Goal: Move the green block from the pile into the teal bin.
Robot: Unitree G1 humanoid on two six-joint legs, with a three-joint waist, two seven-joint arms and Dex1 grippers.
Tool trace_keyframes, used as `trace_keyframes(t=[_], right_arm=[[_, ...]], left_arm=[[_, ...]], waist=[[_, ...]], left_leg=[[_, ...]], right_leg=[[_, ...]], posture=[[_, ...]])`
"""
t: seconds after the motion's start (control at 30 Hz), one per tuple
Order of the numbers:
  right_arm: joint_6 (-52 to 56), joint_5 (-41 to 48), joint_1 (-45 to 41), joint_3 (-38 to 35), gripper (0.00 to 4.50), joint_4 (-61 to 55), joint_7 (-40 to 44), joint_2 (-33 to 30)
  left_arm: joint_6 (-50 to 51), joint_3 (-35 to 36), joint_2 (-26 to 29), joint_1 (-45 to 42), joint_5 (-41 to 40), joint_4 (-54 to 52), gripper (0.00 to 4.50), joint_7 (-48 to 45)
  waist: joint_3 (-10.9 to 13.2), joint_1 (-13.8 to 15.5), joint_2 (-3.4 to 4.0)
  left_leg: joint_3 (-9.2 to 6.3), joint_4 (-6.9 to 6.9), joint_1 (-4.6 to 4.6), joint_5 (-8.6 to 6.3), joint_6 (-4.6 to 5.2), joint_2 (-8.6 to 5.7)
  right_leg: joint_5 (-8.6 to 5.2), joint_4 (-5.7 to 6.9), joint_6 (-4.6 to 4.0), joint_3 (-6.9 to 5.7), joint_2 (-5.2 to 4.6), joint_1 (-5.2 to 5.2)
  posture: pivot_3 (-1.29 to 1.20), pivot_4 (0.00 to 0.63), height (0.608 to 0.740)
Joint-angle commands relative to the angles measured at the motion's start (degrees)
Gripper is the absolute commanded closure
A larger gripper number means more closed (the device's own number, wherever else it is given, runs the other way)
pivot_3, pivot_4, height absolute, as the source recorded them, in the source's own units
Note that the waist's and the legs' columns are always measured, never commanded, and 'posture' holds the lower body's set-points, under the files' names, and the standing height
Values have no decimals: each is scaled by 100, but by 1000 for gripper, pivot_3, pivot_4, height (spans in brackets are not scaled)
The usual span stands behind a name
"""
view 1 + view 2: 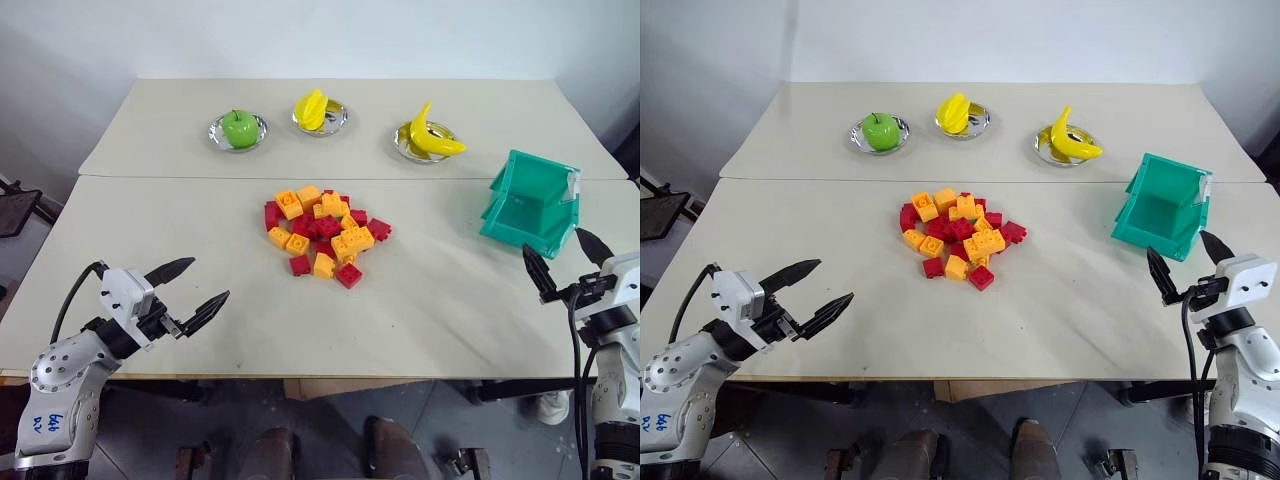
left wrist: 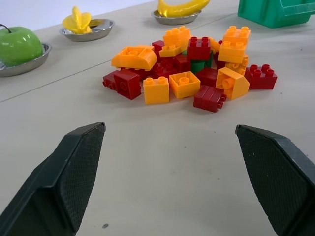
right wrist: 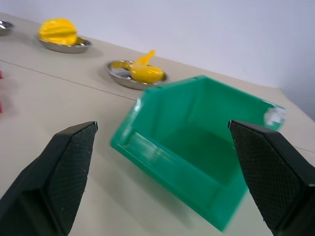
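Left hand (image 1: 196,292) open; teal bin (image 1: 530,204) mouth faces near-left.

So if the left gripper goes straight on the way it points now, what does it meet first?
Probably the pile: the left gripper, jaws open, points across bare table at the near red and orange bricks. The green block sits deeper inside.

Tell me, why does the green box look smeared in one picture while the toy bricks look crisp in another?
In the right wrist view the teal bin is streaked along its edges, a blur that looks like motion. In the left wrist view the pile is sharp and evenly lit, with the green block half buried. In the left eye view the steel dishes show small glints, and shadows on the table are soft.
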Motion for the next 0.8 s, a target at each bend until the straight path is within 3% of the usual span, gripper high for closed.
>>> trace_keyframes(t=[0.03, 0.3, 0.43, 0.6, 0.73, 0.8], right_arm=[[205, 234, 44, 48, 38, -437, 322, -231], [1602, 1003, 551, 685, 38, -1851, 2190, -1275], [1989, 1086, 588, 1122, 1232, -2134, 2993, -1667], [2485, 866, -11, 2068, 2864, -2233, 3114, -1454], [2844, 326, -846, 3079, 4226, -2237, 2716, -805], [2982, -7, -1358, 3529, 4473, -2045, 2410, -328]], left_arm=[[25, 3, 34, -107, -131, -112, 0, -52], [-532, -616, 329, -469, 141, -41, 0, -948], [-537, -679, 335, -600, 42, 88, 0, -1121], [-465, -595, 303, -707, -91, 205, 0, -1184], [-337, -531, 261, -735, -180, 173, 0, -1058], [-297, -484, 227, -714, -189, 182, 0, -960]], waist=[[0, 1, 0], [2, 4, 6], [2, 10, 6], [2, -18, 6], [2, -7, 6], [2, -13, 6]], left_leg=[[0, 0, 0, 0, 0, 0], [1, 1, -1, 0, 1, 0], [-2, 1, -2, 0, 2, 3], [0, 3, 1, 0, 2, 3], [-4, 3, 0, 1, -1, 6], [-6, 4, -3, 1, -1, 6]], right_leg=[[0, 0, 0, 0, 0, 0], [0, -1, 0, -1, 0, 1], [0, -3, 0, -3, 0, 2], [0, -2, 0, -3, 2, 2], [0, 0, 0, -4, 1, -2], [0, -1, 0, -4, -1, -4]], posture=[[0, 150, 740], [0, 150, 740], [0, 150, 740], [0, 150, 740], [0, 150, 740], [0, 150, 740]])
